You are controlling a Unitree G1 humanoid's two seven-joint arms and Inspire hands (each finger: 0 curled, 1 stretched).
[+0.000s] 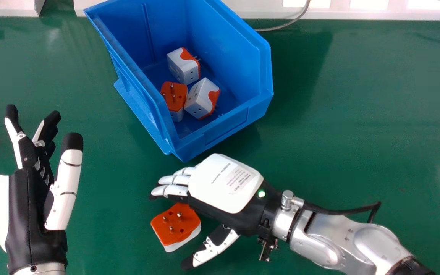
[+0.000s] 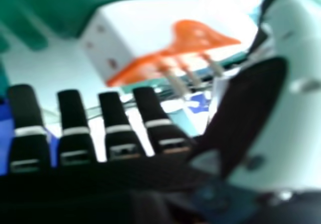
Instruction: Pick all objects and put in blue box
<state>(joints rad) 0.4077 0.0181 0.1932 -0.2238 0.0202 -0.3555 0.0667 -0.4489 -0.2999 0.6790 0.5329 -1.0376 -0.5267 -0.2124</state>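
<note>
My right hand [image 1: 225, 183] is low over the table in the head view, palm down, its fingers and thumb spread on two sides of an orange and white plug adapter [image 1: 177, 224]. The adapter lies pins up and is not gripped. In the right hand view the adapter [image 2: 155, 33] stands beyond the fingertips of my right hand [image 2: 118, 128], with the thumb at the side. The blue box [image 1: 260, 68] holds three adapters, one of them [image 1: 183, 65] farthest back. My left hand [image 1: 29, 206] is at the left, open and holding nothing.
The green table [image 1: 357, 114] extends around the box. A grey cable [image 1: 287, 25] and a pale ledge [image 1: 342, 13] run along the table's far edge. The box's front corner is close above my right hand's fingers in the head view.
</note>
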